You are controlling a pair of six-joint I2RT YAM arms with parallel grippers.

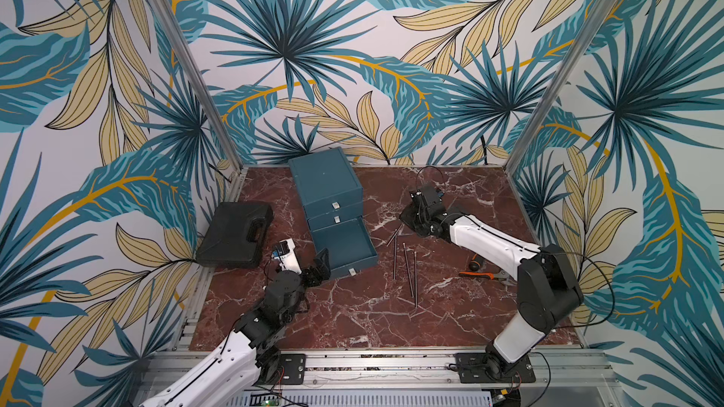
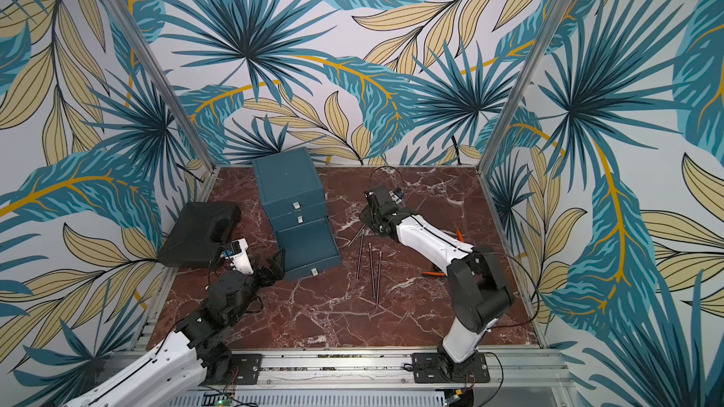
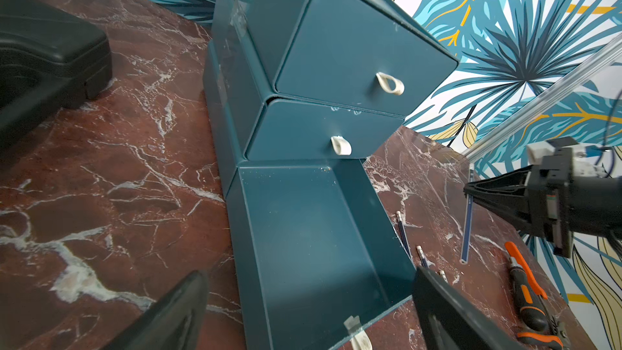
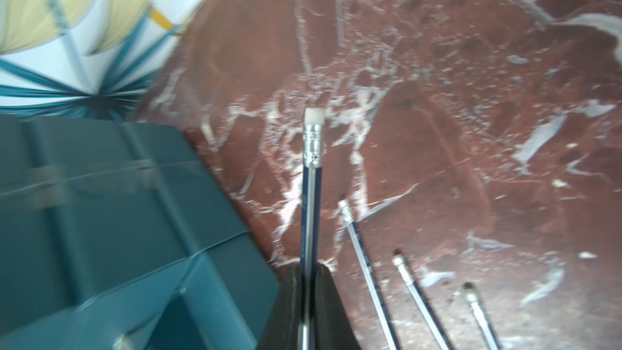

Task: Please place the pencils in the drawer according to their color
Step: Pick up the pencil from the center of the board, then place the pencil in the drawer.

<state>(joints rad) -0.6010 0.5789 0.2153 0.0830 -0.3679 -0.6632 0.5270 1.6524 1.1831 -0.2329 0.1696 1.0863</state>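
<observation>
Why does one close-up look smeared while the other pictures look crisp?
Right wrist view: what looks like motion blur smears the drawer and table, while the pencil gripped by the right gripper looks fairly sharp. Left wrist view: crisp, though wide-angle distortion slants the drawer. Both top views: sharp and evenly lit.

2 top views — high, angled down, whole scene | 2 wrist views — close, share drawer (image 3: 336,45)

Glossy dark pencil (image 4: 311,217) with ridged silvery metal ferrule (image 4: 313,144), polished marble-look tabletop (image 1: 352,315), matt teal drawer (image 1: 325,174)
</observation>
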